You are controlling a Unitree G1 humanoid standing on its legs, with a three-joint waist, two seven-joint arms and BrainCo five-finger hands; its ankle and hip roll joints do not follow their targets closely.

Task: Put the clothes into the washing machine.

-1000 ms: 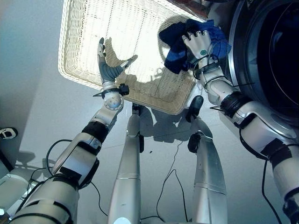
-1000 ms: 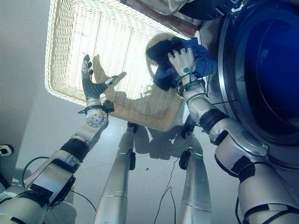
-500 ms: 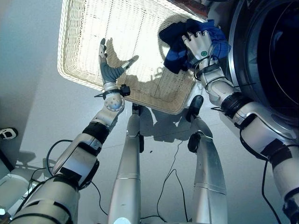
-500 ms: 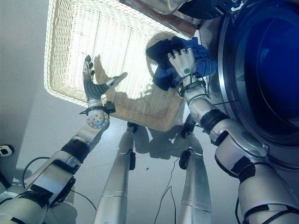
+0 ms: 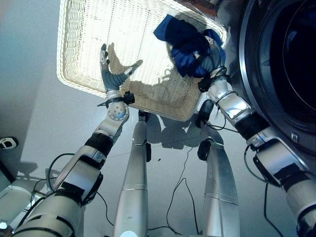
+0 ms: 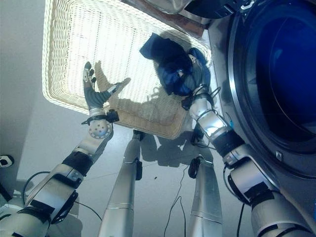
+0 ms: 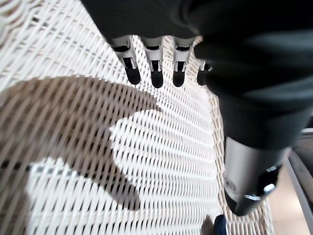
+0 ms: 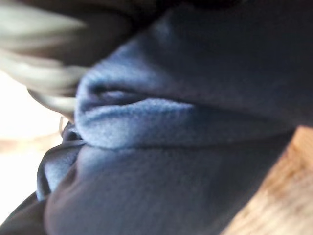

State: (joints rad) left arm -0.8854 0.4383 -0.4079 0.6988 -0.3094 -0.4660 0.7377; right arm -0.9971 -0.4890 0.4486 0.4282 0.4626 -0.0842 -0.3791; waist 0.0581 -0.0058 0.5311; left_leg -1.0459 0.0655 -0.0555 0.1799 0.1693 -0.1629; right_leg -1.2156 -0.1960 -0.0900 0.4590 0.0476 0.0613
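The right hand [image 5: 211, 55] is largely buried under a dark blue garment [image 5: 186, 43], which drapes over it so that little more than a patch of silver shows through the folds. In the right wrist view the blue cloth [image 8: 186, 147] presses up against the lens, with pale curled fingers [image 8: 44, 73] blurred at one edge, wrapped into the fabric; the hand is closed on the garment. How much of the cloth hangs free and how much lies on the wicker cannot be made out.

The garment is at the right corner of a white wicker basket [image 5: 84, 49], the corner nearest the washing machine [image 5: 276, 74]. The machine's round opening is cut off at the frame's right edge, its drum dark inside, and nothing can be told of what it holds. The basket's far edge is also cut off at the top of the head views.

The basket stands on a pale floor [image 5: 29, 113]. Apart from the blue cloth at that corner, its woven bottom [image 7: 161, 161] shows bare and brightly lit.

The left hand [image 5: 109, 74] is over the basket's near edge, fingers straight and spread, thumb out to the side, holding nothing. Its wrist view shows the dark-tipped fingers [image 7: 132, 73] above the weave, not touching it.
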